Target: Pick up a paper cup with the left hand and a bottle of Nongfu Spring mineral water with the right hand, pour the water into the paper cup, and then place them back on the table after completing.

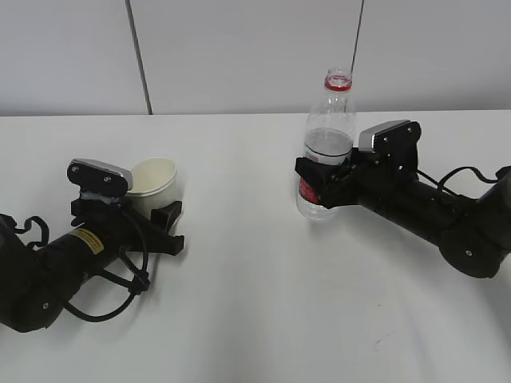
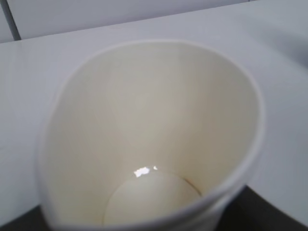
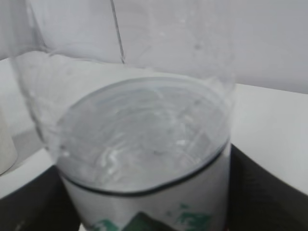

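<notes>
The white table [image 1: 255, 263] spreads wide and bare between the two arms. On the right stands the water bottle [image 1: 327, 152], upright and uncapped, with the right hand [image 1: 323, 182] pressed against its labelled lower half, the jaws still closing on it; its base seems at or just off the tabletop, I cannot tell which. Water fills it roughly to the middle, so I'd judge it moderately heavy low down, with thin walls that would dent under a hard squeeze; the banded part where the jaws are closing seems the sensible spot. On the left, the paper cup [image 1: 153, 185] sits between the jaws of the left hand [image 1: 160, 214], its rim bent slightly out of round in the wrist view, which suggests a pinch. It is light, soft and easily crushed, best gripped gently around mid-wall.
</notes>
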